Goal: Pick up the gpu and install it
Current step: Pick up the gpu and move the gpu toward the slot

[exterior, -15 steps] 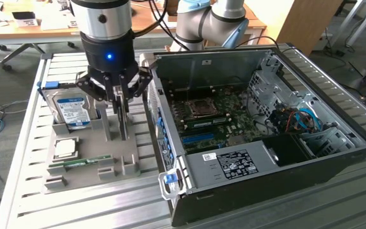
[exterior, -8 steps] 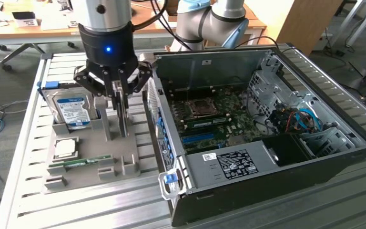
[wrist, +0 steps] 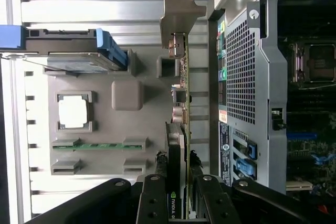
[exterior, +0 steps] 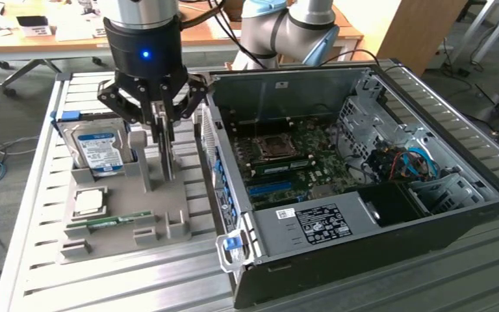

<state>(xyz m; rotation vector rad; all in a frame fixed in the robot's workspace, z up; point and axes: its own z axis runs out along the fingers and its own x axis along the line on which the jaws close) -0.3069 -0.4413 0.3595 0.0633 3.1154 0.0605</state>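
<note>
The gpu [wrist: 181, 80] hangs on edge above the grey holder tray [wrist: 105, 124], seen edge-on as a thin green board with a black cooler and a silver end bracket [wrist: 178, 9]. My gripper [wrist: 178, 203] comes down over it with a black finger [wrist: 153, 198] pressed against each face, shut on the card. In the exterior view the gripper [exterior: 164, 146] hangs over the tray [exterior: 128, 198], just to the left of the open computer case [exterior: 353, 214]. The card has left its slot.
The tray holds a silver hard drive [exterior: 98, 146] with a blue-white label, a square processor [exterior: 89, 200] and a narrow green RAM stick [exterior: 111, 221]. The case lies open with its motherboard [exterior: 284, 162] exposed. All of it rests on a slatted metal table [exterior: 102, 286].
</note>
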